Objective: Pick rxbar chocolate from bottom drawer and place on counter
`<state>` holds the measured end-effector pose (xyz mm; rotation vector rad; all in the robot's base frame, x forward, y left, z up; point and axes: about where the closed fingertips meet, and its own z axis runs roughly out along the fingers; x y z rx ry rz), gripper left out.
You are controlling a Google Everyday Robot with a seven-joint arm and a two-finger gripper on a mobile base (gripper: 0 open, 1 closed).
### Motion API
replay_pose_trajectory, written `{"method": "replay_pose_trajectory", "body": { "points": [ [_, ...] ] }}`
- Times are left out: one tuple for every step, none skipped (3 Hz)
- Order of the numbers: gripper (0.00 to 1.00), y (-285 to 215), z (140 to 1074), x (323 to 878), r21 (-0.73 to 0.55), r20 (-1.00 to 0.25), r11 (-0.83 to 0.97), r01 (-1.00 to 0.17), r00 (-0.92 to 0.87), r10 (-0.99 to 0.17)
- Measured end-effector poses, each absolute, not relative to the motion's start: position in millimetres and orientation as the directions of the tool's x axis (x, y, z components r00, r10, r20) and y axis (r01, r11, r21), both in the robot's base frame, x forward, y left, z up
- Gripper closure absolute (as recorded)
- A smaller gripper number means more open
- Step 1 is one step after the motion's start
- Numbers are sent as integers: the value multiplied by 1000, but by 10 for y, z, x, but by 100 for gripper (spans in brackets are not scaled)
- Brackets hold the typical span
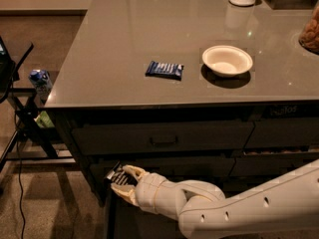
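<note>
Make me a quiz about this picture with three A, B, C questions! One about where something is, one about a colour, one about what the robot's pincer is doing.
1. Where is the white bowl?
A. on the counter
B. in a drawer
C. on the floor

2. What colour is the snack bar beside the bowl?
A. red
B. blue
C. yellow

3. What is the pincer doing?
A. hanging open over the bowl
B. gripping the rxbar chocolate down by the bottom drawer
C. lying on the counter

Answers:
1 A: the bowl sits on the grey top.
2 B: its wrapper is blue.
3 B: the black bar is between its fingers, low down.
</note>
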<state>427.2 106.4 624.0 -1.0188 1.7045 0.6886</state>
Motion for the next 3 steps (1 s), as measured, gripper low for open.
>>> {"method": "replay_pose_trajectory", "body": {
  "points": [
    [100, 1101, 6654, 4306, -89, -947, 473, -877, -73, -314],
    [100, 1056, 7039, 4351, -162, -950, 479, -863, 4, -314],
    [100, 1056, 7041, 4352, -162, -950, 479, -863, 5, -313]
  ]
}}
